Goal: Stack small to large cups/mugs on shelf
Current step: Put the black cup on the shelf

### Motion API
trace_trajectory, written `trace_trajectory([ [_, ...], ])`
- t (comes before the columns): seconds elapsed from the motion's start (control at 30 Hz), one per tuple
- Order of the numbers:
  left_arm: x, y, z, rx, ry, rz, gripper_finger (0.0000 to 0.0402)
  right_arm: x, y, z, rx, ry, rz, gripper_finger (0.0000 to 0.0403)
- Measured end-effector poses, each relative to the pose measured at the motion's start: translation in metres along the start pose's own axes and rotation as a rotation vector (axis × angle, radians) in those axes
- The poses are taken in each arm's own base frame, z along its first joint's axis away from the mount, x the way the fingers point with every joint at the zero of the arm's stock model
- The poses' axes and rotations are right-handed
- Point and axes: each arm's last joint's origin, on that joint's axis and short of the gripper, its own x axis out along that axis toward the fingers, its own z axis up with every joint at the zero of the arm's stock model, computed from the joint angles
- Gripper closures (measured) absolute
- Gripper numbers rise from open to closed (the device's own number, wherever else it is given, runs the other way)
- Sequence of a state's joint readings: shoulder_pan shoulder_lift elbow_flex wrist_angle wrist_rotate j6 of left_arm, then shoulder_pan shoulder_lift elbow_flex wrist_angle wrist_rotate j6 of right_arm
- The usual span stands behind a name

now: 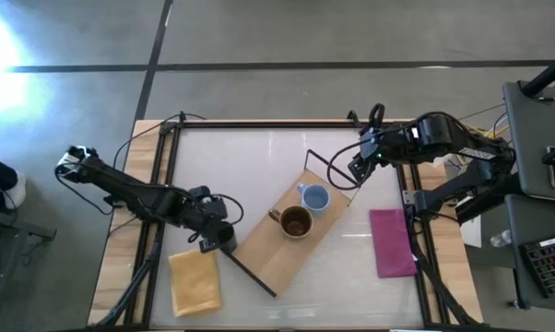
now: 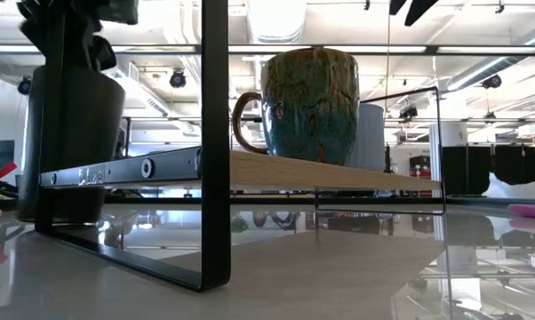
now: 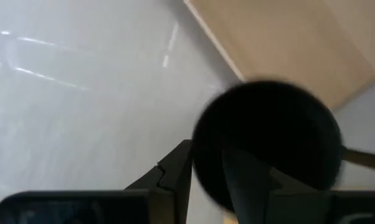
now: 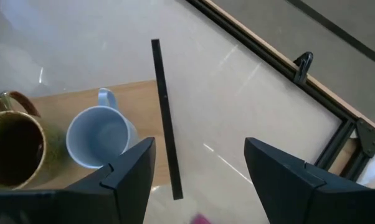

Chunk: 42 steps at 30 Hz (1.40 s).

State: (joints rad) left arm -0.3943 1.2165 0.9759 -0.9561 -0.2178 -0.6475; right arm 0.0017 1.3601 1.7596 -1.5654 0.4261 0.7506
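White tabletop point(image 1: 250, 166), left end effector point(image 1: 215, 235) gripping black cup point(image 3: 265, 143), right end effector point(image 4: 197, 174) spread wide, empty.

Count: three cups total — one brown mug point(image 1: 295, 222) and one light blue mug point(image 1: 313, 197) on the one shelf point(image 1: 268, 254), plus one tall black cup point(image 1: 224, 238) just off its left end. One yellow-tan pad point(image 1: 194, 282) near left, one pink cloth point(image 1: 391, 243) on the right. Two arms, so two grippers: left gripper point(image 1: 213, 242) at the black cup, right gripper point(image 1: 355, 171) over the shelf's far right end.
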Motion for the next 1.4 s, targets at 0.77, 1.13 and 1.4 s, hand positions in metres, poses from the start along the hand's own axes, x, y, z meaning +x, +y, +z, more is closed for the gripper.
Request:
trace_trajectory([
  [0.77, 0.002, 0.004, 0.001, -0.012, 0.038, -0.097, 0.0324, 0.0, -0.001, 0.0, -0.004, -0.011, -0.018, 0.0165],
  [1.13, 0.001, 0.001, 0.001, -0.04, 0.069, -0.154, 0.0324, -0.007, -0.007, -0.002, 0.006, -0.034, -0.012, 0.0165],
  [1.4, -0.002, -0.011, -0.005, -0.088, 0.128, -0.256, 0.0324, -0.01, -0.011, -0.003, 0.012, -0.049, -0.008, 0.0165],
])
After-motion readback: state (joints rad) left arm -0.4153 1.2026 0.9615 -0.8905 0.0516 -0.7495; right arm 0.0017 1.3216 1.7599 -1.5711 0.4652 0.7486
